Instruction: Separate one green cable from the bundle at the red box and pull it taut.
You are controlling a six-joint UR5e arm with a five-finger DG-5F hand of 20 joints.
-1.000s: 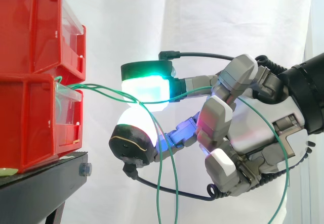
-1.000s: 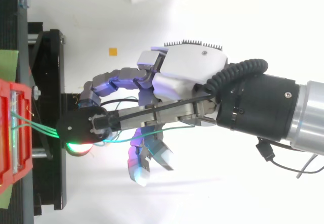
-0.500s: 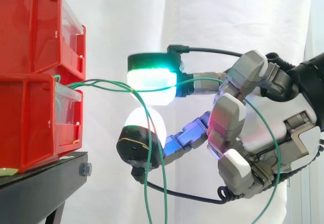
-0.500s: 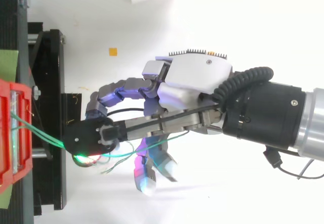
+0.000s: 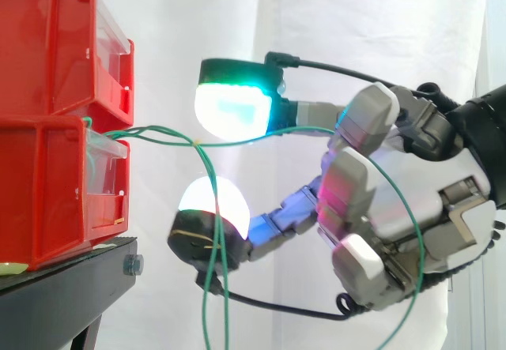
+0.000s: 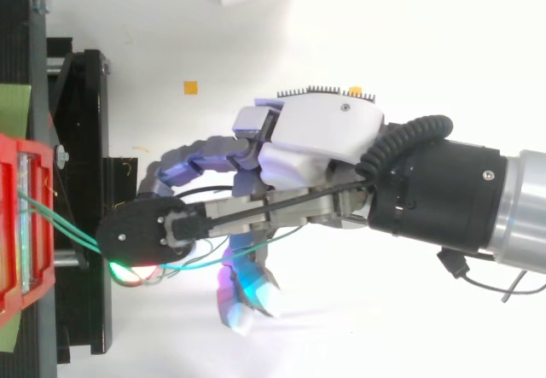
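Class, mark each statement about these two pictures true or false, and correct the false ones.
1. Two red bins are stacked on a black stand. True.
2. The green cables come out of the upper bin. False: they leave the lower bin.
3. In the side view the robot hand reaches in from the right. True.
4. Every cable runs straight and taut. False: some hang down slack.
5. A blue curtain hangs behind the work. False: the curtain is white.
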